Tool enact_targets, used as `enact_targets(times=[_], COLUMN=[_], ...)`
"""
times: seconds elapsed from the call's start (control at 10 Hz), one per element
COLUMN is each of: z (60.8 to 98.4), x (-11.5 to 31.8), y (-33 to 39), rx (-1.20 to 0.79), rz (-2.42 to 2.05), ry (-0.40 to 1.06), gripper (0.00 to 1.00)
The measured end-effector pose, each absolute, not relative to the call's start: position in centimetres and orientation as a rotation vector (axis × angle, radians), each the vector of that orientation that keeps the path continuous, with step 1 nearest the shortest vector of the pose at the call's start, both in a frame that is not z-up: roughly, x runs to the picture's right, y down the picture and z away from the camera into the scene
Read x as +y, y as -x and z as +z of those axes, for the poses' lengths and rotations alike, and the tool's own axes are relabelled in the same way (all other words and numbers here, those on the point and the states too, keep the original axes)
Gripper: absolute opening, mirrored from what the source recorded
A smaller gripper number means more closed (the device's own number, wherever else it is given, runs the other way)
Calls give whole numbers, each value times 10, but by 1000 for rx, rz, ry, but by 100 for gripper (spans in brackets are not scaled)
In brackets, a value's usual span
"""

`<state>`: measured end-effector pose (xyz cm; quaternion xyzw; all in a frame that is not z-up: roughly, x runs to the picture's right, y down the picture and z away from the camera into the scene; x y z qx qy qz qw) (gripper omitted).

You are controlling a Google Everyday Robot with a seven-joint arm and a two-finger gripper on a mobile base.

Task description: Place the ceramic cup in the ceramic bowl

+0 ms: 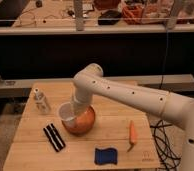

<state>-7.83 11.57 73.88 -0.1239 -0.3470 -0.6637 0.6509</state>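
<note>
1. Gripper clamped on the ceramic cup, mouth up.
2. Cup held over the bottle-side rim of the ceramic bowl.
3. Bottle stands nearby on the wooden table.

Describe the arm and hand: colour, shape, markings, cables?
The arm is off-white, thick and tubular, with rounded joint housings and a row of small dark dots along its shell. No cable shows on it. The hand, at the ceramic cup by the rim of the ceramic bowl, looks the same pale colour; its detail can't be made out.
</note>
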Motion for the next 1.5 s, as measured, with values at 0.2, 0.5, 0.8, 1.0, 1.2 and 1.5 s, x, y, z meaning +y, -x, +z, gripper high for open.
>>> enact_targets(times=[0.2, 0.5, 0.8, 1.0, 1.2, 1.5], z=[743, 748, 752, 754, 757, 759], x=[114, 114, 113, 112, 112, 112], y=[75, 69, 65, 64, 62, 60], rx=[-783, -777, -770, -766, -763, -758], rz=[-1493, -1468, -1449, -1437, -1427, -1417], ry=[286, 292, 296, 298, 300, 301], gripper=[1, 1, 1, 1, 10, 11])
